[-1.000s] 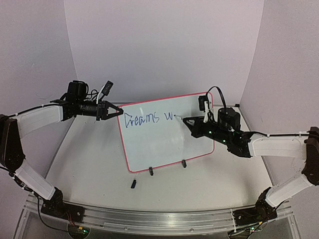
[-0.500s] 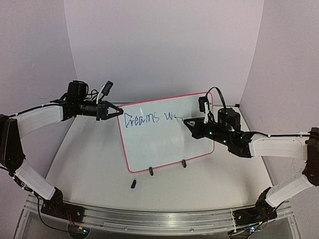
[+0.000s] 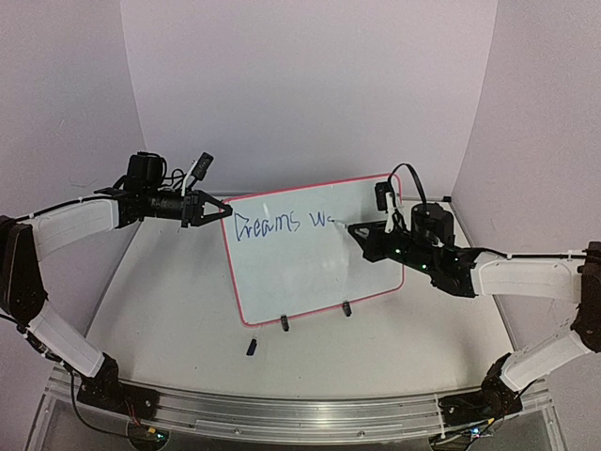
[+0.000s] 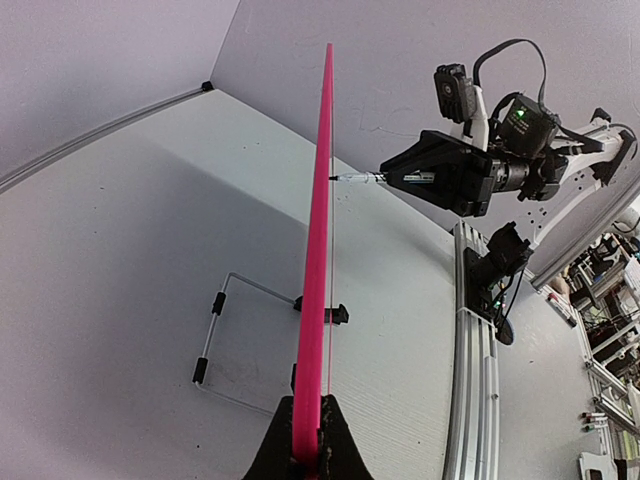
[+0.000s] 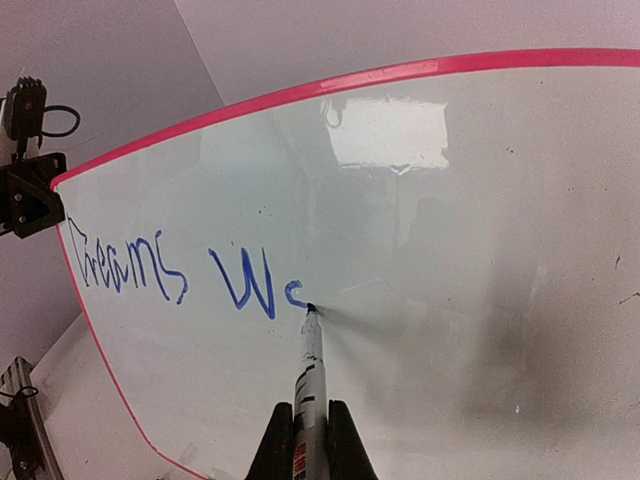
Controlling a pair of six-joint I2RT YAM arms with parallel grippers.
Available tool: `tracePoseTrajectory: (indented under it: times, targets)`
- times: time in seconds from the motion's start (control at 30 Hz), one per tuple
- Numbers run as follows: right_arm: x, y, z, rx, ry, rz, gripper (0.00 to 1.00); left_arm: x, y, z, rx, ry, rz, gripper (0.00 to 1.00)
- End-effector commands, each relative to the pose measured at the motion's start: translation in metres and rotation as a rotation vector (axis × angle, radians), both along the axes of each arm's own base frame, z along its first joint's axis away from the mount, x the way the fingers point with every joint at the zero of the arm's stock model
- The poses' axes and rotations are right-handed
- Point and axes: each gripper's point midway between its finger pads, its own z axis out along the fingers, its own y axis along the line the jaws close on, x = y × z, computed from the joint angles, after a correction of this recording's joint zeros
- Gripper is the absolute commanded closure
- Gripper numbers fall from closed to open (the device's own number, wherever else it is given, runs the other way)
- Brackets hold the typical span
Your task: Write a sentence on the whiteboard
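Observation:
The whiteboard [image 3: 291, 258], white with a pink rim, stands upright on two black clip feet [image 3: 285, 323] in mid-table. Blue writing on it reads "Dreams w" [image 5: 130, 265] plus the start of another letter. My left gripper [image 3: 222, 212] is shut on the board's upper left corner; in the left wrist view the pink edge [image 4: 315, 290] runs up from between my fingers [image 4: 270, 450]. My right gripper [image 3: 355, 231] is shut on a white marker [image 5: 311, 370], whose tip touches the board just right of the "w". In the left wrist view the marker [image 4: 360, 178] meets the board's face.
A small dark marker cap [image 3: 252, 347] lies on the table in front of the board. A wire stand [image 4: 215, 335] props the board from behind. Walls close in at the back and both sides; the metal rail [image 3: 282, 409] runs along the near edge.
The right gripper with the marker has edged slightly rightward along the board, adding a small curved stroke after the "w". The left gripper has kept still.

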Motion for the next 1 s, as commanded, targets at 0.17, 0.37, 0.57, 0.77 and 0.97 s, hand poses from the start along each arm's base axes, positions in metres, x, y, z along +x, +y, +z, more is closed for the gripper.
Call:
tracePoseTrajectory:
  times: [0.17, 0.37, 0.57, 0.77, 0.97]
  targets:
    - [0.011, 0.007, 0.025, 0.025, -0.053, 0.002, 1.00, -0.009, -0.007, -0.021, 0.059, -0.002, -0.043, 1.00]
    - [0.010, 0.009, 0.023, 0.029, -0.045, 0.010, 1.00, -0.008, -0.008, -0.020, 0.058, -0.003, -0.045, 1.00]
    - [-0.002, -0.002, 0.041, 0.067, -0.076, 0.007, 1.00, -0.008, -0.008, -0.022, 0.060, 0.002, -0.045, 1.00]
    - [0.000, -0.004, 0.050, 0.069, -0.096, -0.006, 1.00, -0.008, -0.009, -0.024, 0.061, 0.006, -0.047, 1.00]
    - [0.007, 0.003, 0.043, 0.049, -0.088, -0.004, 1.00, -0.008, -0.008, -0.024, 0.064, 0.007, -0.045, 1.00]
